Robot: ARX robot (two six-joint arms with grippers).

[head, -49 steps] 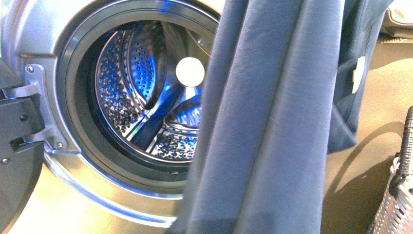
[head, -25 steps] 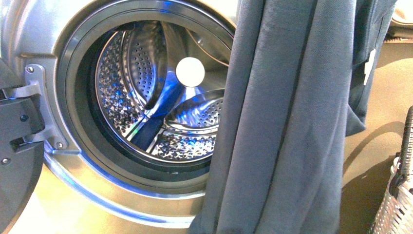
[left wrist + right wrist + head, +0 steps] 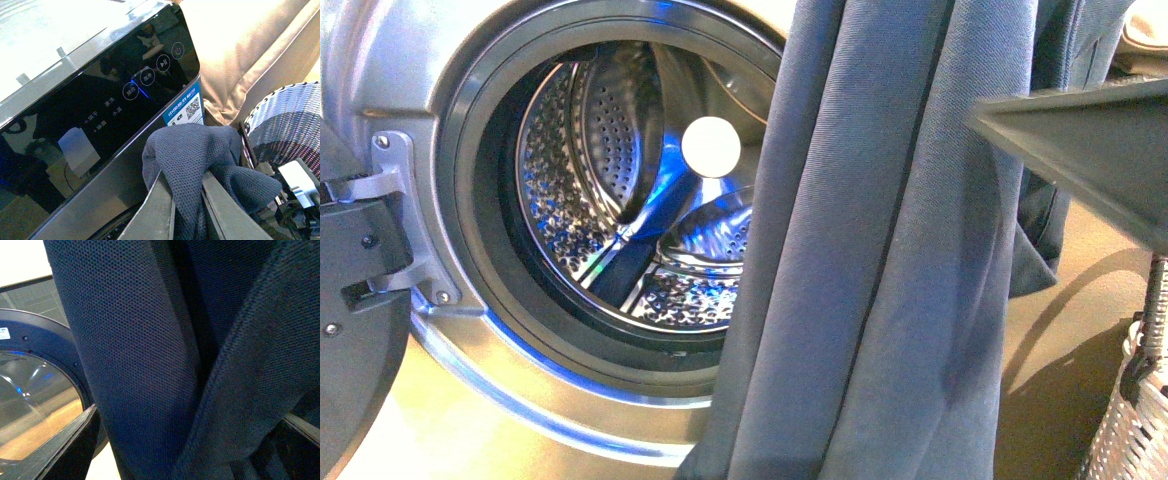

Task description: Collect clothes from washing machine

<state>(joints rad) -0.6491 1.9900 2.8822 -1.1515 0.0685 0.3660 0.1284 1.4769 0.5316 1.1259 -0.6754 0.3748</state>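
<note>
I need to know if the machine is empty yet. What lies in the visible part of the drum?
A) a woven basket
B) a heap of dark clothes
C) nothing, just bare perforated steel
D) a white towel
C: no cloth lies on the perforated steel of the drum, and the dark garment hangs outside, covering its right part.

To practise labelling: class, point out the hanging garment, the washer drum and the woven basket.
hanging garment (image 3: 880,280), front view, middle fold of the cloth.
washer drum (image 3: 585,160), front view, perforated steel wall.
woven basket (image 3: 1140,440), front view, woven side wall.
</note>
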